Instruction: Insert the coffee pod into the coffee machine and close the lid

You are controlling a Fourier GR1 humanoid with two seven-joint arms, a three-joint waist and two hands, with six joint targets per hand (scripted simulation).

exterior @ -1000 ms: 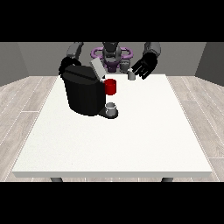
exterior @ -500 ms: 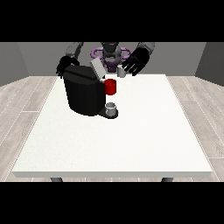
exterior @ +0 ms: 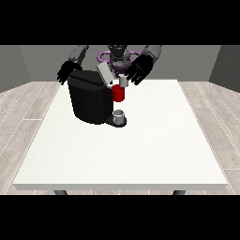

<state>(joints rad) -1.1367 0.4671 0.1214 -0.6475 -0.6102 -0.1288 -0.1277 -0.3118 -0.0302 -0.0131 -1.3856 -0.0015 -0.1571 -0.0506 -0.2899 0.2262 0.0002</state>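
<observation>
The black coffee machine (exterior: 91, 101) stands on the table's far left part, its grey lid (exterior: 105, 73) tilted up and open. A red front piece (exterior: 119, 93) sits above a small grey cup (exterior: 120, 115) on the machine's base. The hand at the view's right (exterior: 139, 69) holds a small grey coffee pod (exterior: 123, 81) at its fingertips, just right of the open lid and above the red piece. The hand at the view's left (exterior: 65, 73) hovers by the machine's back left corner, and how its fingers lie is not plain.
The white table (exterior: 140, 150) stretches wide in front of and to the right of the machine. The robot's torso (exterior: 119, 55) stands behind the far edge. Grey wooden floor surrounds the table.
The hand at the view's right has carried the pod leftward, from beside the machine to just over its red front piece. The other hand has barely moved.
</observation>
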